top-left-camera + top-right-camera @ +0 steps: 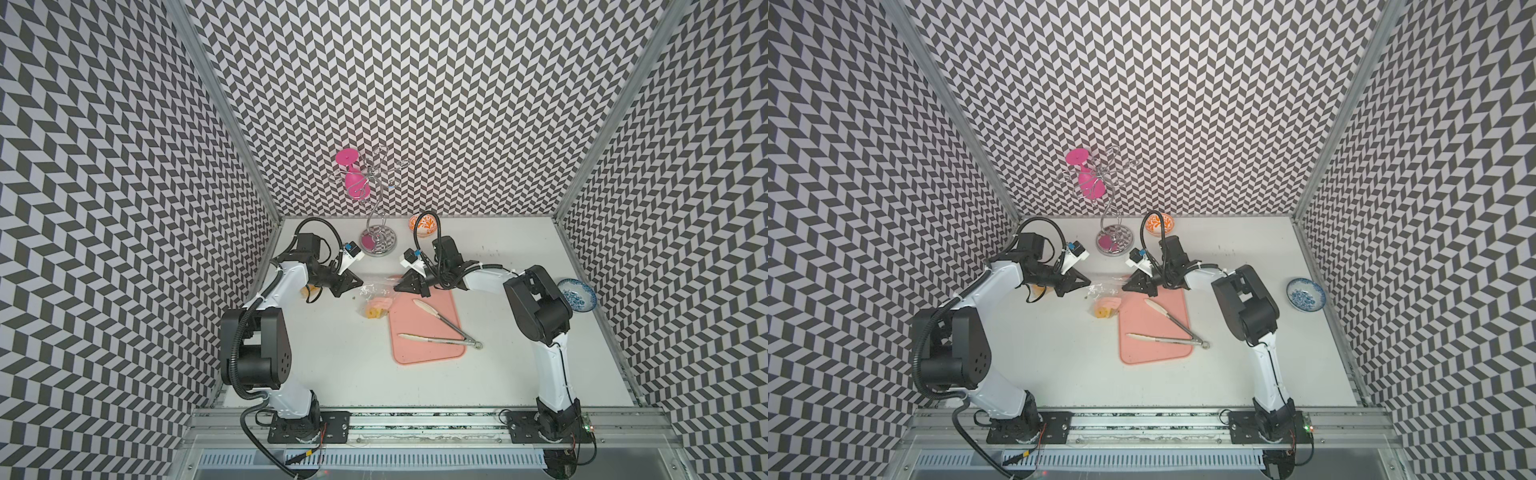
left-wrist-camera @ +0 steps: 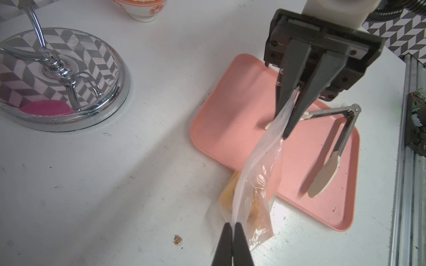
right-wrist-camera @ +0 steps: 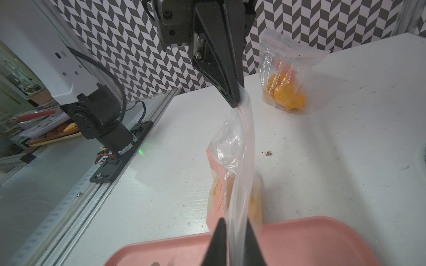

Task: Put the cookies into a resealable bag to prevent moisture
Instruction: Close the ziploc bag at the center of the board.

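On the white table [image 1: 332,365] a pink tray [image 1: 415,353] is laid. At its far left corner a clear resealable bag [image 2: 258,161] is stretched between both grippers. Its top is pinched by the pressed-together fingers of the left gripper [image 2: 232,226], while the right gripper [image 3: 234,223] is seen with fingers slightly parted around the film. Tongs [image 1: 444,328] are laid on the tray. The cookies [image 1: 371,311] are heaped in the bag, just off the tray's left edge.
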Controlling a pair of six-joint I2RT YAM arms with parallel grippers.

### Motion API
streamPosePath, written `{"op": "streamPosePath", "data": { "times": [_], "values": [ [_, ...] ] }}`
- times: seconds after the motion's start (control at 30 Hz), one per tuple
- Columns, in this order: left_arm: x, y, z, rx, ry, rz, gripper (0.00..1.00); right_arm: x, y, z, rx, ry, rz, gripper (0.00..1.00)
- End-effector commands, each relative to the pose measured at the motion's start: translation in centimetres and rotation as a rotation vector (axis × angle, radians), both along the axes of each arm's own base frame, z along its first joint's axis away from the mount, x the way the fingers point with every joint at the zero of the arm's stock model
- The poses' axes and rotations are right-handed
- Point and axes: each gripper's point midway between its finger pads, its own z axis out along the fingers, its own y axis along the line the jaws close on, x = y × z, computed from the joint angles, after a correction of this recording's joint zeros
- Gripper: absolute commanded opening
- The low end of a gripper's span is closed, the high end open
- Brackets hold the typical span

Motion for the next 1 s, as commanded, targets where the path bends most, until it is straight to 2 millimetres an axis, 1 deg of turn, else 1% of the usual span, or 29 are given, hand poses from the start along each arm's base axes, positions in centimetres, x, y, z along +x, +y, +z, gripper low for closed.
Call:
{"op": "streamPosePath", "data": {
  "times": [0.0,0.1,0.13,0.2,0.3,0.4,0.43,0.57,0.67,0.8,0.9,0.97],
  "values": [
    [0.0,0.0,0.8,-0.002,-0.029,-0.025,0.0,1.0,0.3,4.4,0.064,-0.106,-0.044,0.36],
    [-0.1,0.0,1.4,0.024,-0.05,-0.032,0.0,1.2,1.0,5.4,0.036,-0.164,-0.081,0.54],
    [-0.1,0.0,1.8,0.026,-0.063,-0.036,0.0,1.2,1.3,5.6,0.017,-0.191,-0.09,0.56],
    [-0.1,0.0,2.5,0.034,-0.08,-0.041,0.0,1.2,1.8,5.7,-0.027,-0.237,-0.099,0.58],
    [-0.4,-0.3,2.9,0.031,-0.081,-0.056,0.0,1.2,2.4,5.9,-0.05,-0.24,-0.086,0.58],
    [-0.8,-0.7,3.2,0.013,-0.081,-0.077,0.0,1.0,3.5,4.7,-0.114,-0.262,-0.07,0.56],
    [-0.9,-0.8,3.3,0.01,-0.082,-0.079,0.0,0.9,3.9,4.6,-0.125,-0.27,-0.059,0.56],
    [-1.2,-1.0,3.6,-0.005,-0.09,-0.089,0.0,1.1,5.2,5.2,-0.116,-0.276,-0.064,0.52],
    [-1.3,-1.0,3.6,-0.011,-0.089,-0.087,0.0,0.7,6.1,5.3,-0.128,-0.27,-0.041,0.5],
    [-1.2,-1.1,3.9,-0.019,-0.092,-0.085,0.0,0.1,7.0,4.6,-0.158,-0.247,-0.016,0.48],
    [-1.2,-0.9,3.7,-0.015,-0.091,-0.08,0.0,-0.1,7.3,4.0,-0.18,-0.241,-0.012,0.44],
    [-1.4,-1.1,3.9,-0.025,-0.096,-0.084,0.0,0.0,7.6,3.5,-0.195,-0.249,-0.016,0.39]
  ]
}}
